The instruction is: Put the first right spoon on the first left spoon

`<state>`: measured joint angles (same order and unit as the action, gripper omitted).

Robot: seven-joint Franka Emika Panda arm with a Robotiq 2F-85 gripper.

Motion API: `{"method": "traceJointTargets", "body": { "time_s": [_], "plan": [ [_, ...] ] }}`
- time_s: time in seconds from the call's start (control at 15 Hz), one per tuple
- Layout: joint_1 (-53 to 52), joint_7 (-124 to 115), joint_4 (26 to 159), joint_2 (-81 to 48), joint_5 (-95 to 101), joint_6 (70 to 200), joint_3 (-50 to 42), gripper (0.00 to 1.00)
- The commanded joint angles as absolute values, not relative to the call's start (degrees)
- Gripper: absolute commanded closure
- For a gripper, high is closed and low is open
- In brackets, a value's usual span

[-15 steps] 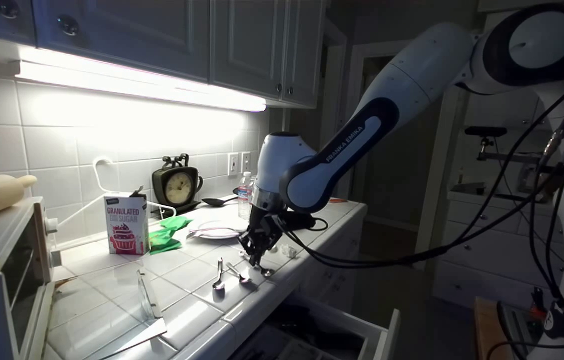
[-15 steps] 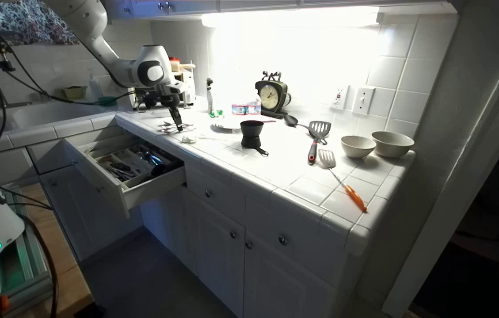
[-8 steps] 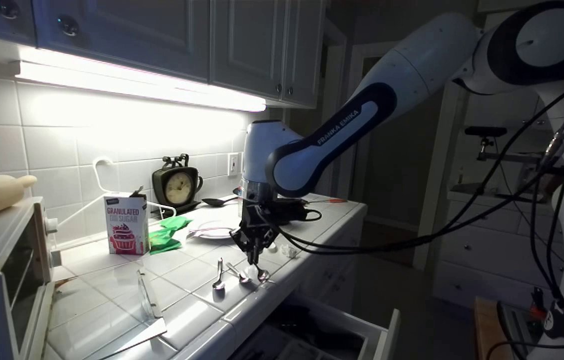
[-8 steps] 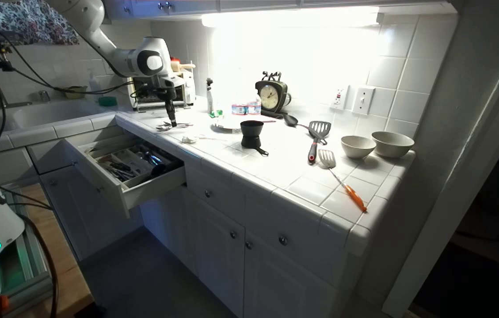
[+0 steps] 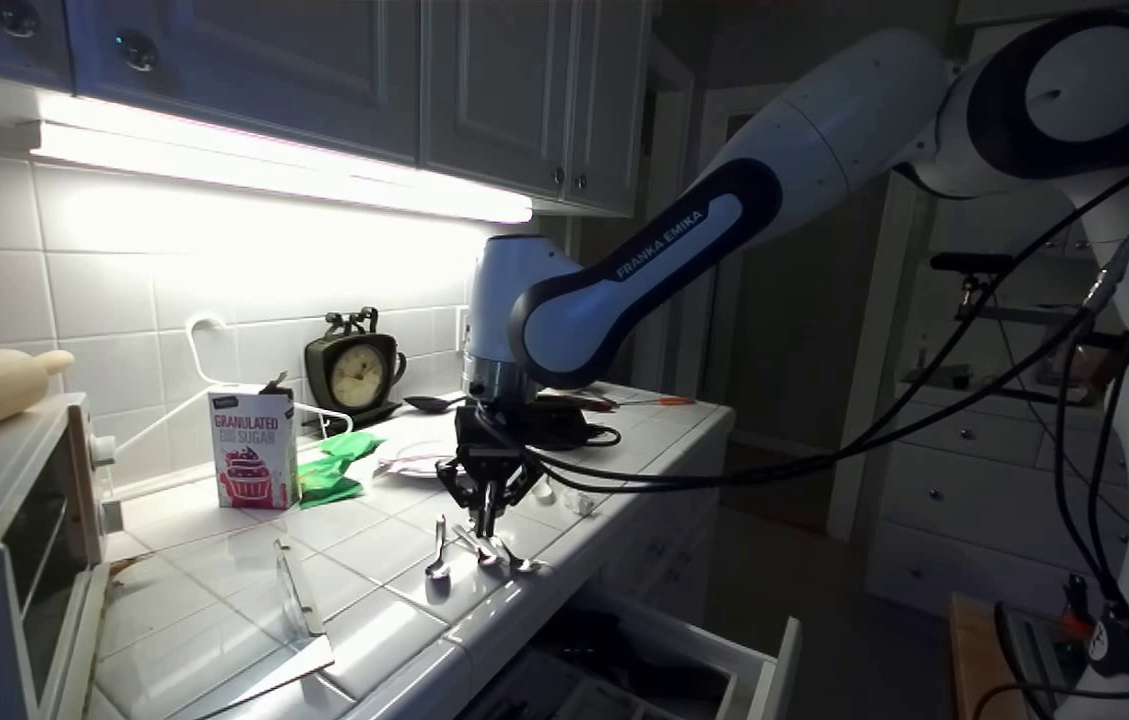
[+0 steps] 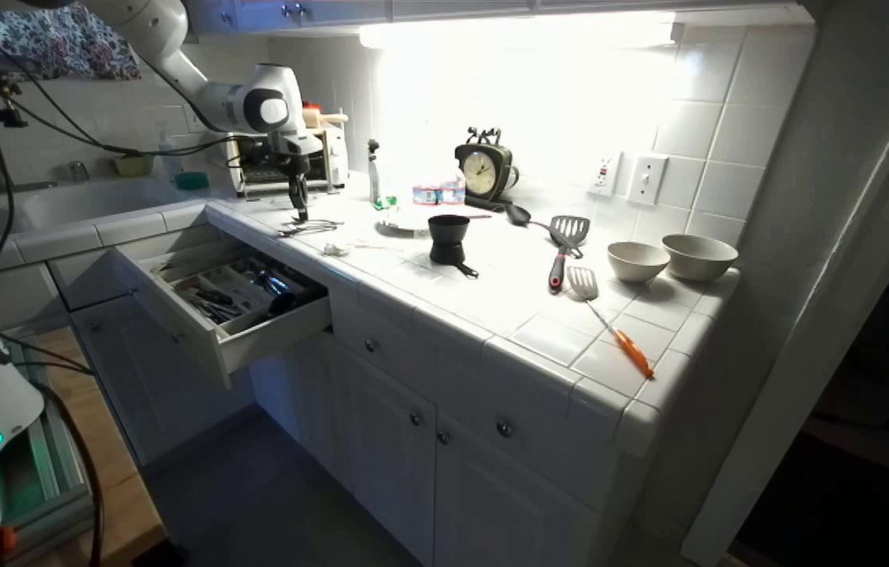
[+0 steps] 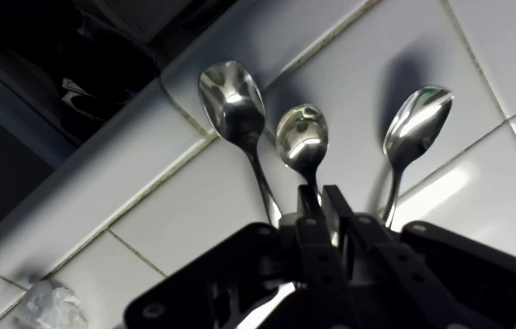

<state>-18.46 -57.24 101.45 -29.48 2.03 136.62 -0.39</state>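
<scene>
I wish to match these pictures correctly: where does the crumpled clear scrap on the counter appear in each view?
In an exterior view: scrap, lower middle, right of the gripper.
In an exterior view: scrap, left of centre, below and right of the gripper.
Wrist view: scrap, bottom left, left of the gripper.
Shared landmark: the gripper.

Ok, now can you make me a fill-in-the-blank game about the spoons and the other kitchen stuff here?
The box has the words "Granulated ____" printed on it.
In the wrist view, you can see the scoop ends of ____ spoons.
The pale-headed spatula has a handle coloured ____.
Side by side stand ____ pale bowls.

Missing words: sugar; three; orange; two.
</scene>
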Motion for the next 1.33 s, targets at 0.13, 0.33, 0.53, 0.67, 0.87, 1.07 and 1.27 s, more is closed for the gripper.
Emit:
{"method": "traceJointTargets", "body": {
  "time_s": [0.13, 0.33, 0.53, 0.67, 0.87, 1.07, 1.27],
  "plan": [
    [-18.0, -57.4, 101.1, -29.4, 2.3, 137.0, 0.0, 0.49],
    [-17.7, -55.9, 103.1, -28.3, 3.2, 137.3, -0.2, 0.29],
    [-17.5, -53.7, 104.9, -28.2, 4.5, 137.9, -0.7, 0.08],
    [-17.5, -52.3, 106.1, -28.3, 5.5, 138.8, -0.9, 0.0],
    [-17.5, -50.5, 107.4, -28.8, 6.8, 139.9, -1.1, 0.0],
    [-17.6, -49.6, 108.5, -28.7, 7.2, 140.7, -1.1, 0.0],
    [-17.5, -49.0, 108.8, -28.4, 7.0, 141.6, -1.1, 0.0]
  ]
}}
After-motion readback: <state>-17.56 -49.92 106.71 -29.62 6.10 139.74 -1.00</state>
